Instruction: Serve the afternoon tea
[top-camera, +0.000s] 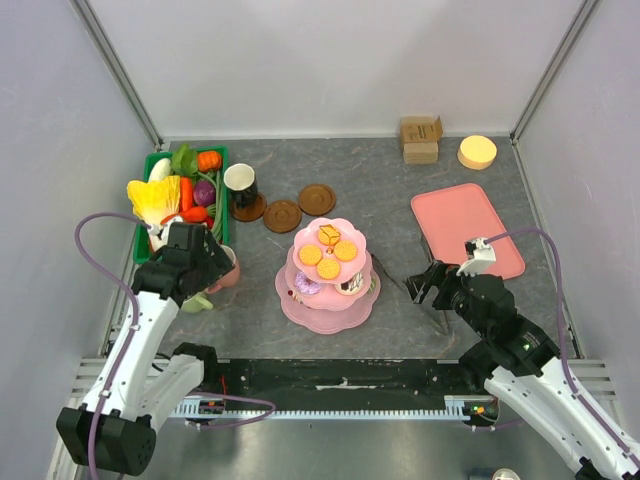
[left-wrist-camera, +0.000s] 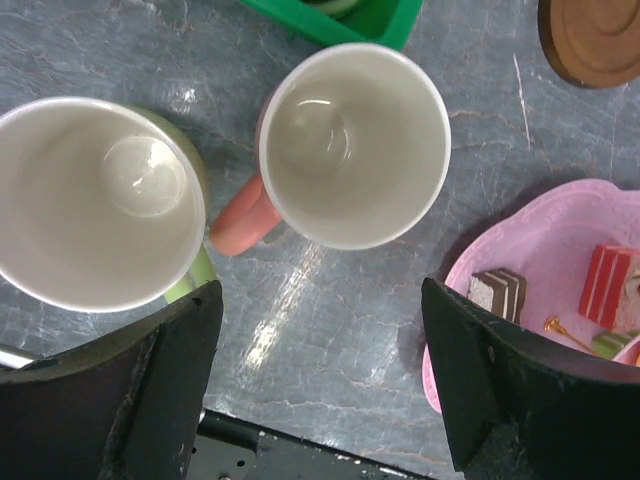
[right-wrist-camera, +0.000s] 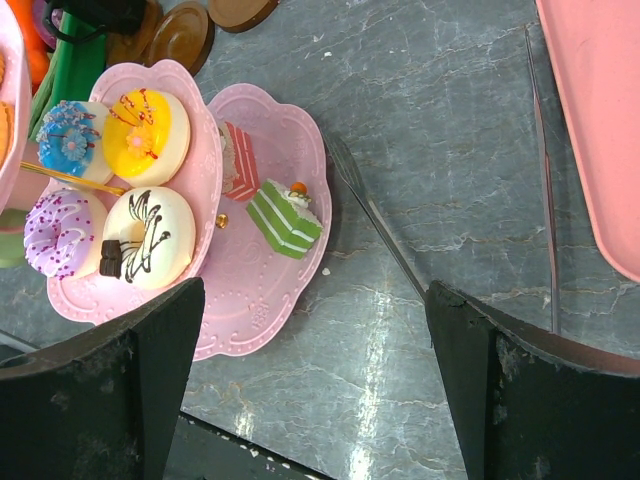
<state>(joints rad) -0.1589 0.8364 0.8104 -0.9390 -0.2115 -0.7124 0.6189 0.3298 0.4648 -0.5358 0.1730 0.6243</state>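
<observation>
Two mugs stand on the counter (left-wrist-camera: 330, 290) beneath my spread left gripper (left-wrist-camera: 320, 335): pink mug (left-wrist-camera: 355, 145) beside pale mug (left-wrist-camera: 95, 200). They look stiff, glossy and breakable, so I would pinch the pink one's rim wall. My right gripper (right-wrist-camera: 315, 340) hangs spread beside the pink stand (right-wrist-camera: 262, 300).

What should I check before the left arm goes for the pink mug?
1. Left gripper open, nothing in it: ok.
2. Pink mug upright and empty: ok.
3. Mug between the fingers: not ok, it lies ahead of them.
4. Space beside its handle: not ok, the pale green mug crowds it.
5. Bare saucer waiting: ok, the dark mug sits on another.
6. Right gripper open, apart from the tiered stand: ok.
</observation>
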